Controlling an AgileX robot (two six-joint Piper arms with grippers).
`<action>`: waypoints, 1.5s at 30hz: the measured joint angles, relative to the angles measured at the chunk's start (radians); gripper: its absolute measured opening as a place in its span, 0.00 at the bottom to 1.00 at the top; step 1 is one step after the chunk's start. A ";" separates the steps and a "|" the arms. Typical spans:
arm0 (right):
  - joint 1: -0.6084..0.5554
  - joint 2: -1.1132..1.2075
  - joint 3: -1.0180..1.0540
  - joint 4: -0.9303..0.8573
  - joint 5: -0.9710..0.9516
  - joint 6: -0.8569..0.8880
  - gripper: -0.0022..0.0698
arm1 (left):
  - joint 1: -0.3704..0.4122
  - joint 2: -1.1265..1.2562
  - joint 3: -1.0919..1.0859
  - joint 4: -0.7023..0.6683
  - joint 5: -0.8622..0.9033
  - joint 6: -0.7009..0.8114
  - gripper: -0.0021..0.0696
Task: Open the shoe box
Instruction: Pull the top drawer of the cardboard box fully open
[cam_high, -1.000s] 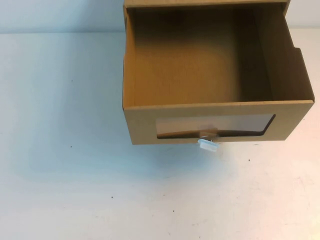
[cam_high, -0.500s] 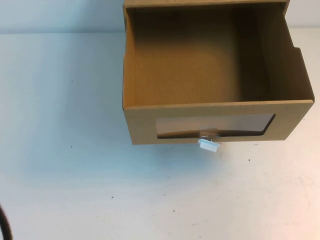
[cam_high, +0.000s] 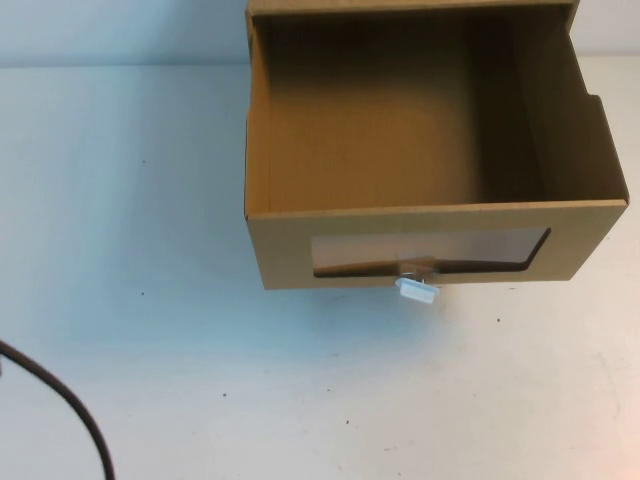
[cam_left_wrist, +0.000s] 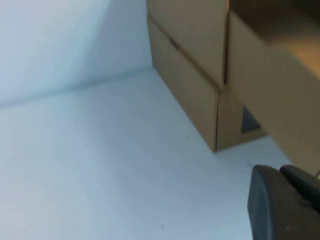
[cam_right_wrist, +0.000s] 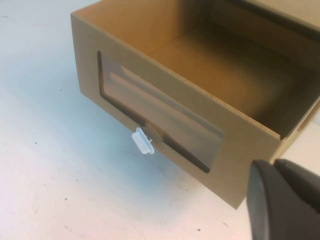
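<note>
The brown cardboard shoe box is a drawer type. Its drawer (cam_high: 290, 250) stands pulled out of the outer sleeve (cam_high: 410, 6) toward me, empty inside. The drawer front has a clear window and a small white pull tab (cam_high: 416, 289). Neither gripper shows in the high view. In the right wrist view my right gripper (cam_right_wrist: 274, 165) hangs shut and empty off the drawer's front corner, apart from the tab (cam_right_wrist: 142, 140). In the left wrist view my left gripper (cam_left_wrist: 277, 170) is shut, empty, low over the table beside the sleeve (cam_left_wrist: 190, 75) and the drawer's side (cam_left_wrist: 270, 100).
The white table (cam_high: 150, 300) spreads left of and in front of the box. A black cable (cam_high: 60, 400) curves across its near left corner. A pale wall stands behind the box.
The black cable has come further into the high view at the near left. The box and its drawer have not moved.
</note>
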 joint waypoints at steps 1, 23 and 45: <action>0.000 0.000 0.000 0.000 0.000 0.000 0.01 | 0.000 0.007 0.017 0.000 0.000 0.000 0.02; 0.000 0.000 0.000 0.000 0.000 0.000 0.01 | 0.000 0.019 0.070 0.007 -0.038 -0.002 0.02; 0.000 0.000 0.000 0.000 0.000 0.000 0.01 | 0.000 -0.506 0.640 0.273 -0.366 -0.153 0.02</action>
